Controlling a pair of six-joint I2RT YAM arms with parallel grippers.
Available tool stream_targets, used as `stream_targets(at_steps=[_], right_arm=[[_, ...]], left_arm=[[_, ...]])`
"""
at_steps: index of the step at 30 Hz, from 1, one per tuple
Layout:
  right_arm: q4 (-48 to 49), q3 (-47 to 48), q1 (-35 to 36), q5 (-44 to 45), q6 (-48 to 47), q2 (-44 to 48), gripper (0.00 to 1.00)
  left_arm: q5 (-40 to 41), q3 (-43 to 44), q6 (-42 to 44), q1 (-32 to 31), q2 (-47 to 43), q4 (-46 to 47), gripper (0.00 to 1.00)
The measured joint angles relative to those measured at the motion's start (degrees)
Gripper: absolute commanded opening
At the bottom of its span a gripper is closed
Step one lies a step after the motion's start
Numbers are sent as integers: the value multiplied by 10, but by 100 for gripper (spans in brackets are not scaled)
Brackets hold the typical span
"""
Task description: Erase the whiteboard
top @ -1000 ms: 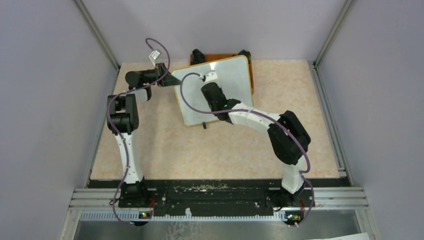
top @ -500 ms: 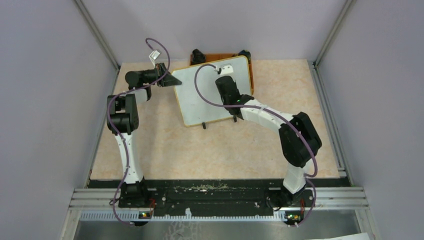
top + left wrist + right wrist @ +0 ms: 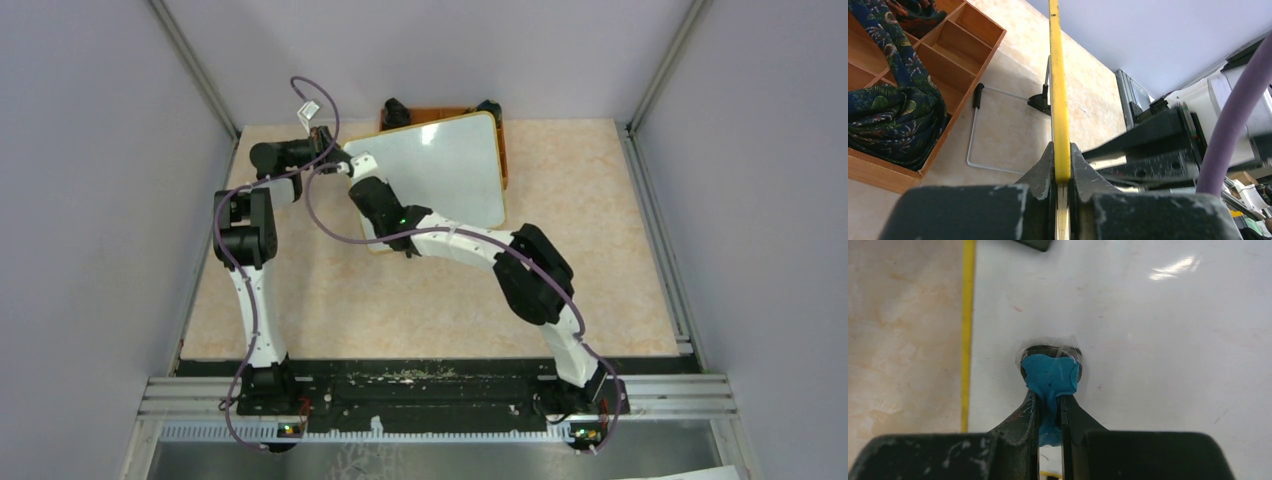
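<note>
Since half a second ago the right arm has swung from just right of the middle of the whiteboard across to its left side. It now sits close beside the left gripper, and the board itself has barely shifted. That left gripper is pinching the whiteboard's yellow rim and holds it tilted up near the middle of the counter's far edge, above the orange tray. The right gripper is pressed together on a blue wiper, whose pad lies against the white face just inside the left rim. The face looks almost clean, with only faint reddish specks near the pad. For a good stroke, I would keep the pressure light and even so the board is not pushed out of the left pinch. The passes should overlap, go over those specks, and stop short of running off the rim.
</note>
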State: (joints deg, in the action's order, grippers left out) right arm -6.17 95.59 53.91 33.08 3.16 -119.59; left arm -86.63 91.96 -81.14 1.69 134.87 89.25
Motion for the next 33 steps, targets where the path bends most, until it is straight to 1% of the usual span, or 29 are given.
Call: stream_targets(at_steps=[4,13,18,23,29,33], right_arm=[[-13,31,16,9,-7,-27,0],[-15,27,9,4,-6,-24,0],[18,-34,-14,-28,4,13,0],[28,-110,-66,-49,16,76,0],[36,-178,-130,-51,29,137,0],[36,-203,-156,-44,33,161,0]], left_arm=[[0,-3,2,2,0,0,0],[2,-4,3,2,0,0,0],[5,-5,4,-1,0,0,0],[7,-5,4,-2,0,0,0],[8,-5,3,-3,0,0,0],[7,-5,3,-3,0,0,0]])
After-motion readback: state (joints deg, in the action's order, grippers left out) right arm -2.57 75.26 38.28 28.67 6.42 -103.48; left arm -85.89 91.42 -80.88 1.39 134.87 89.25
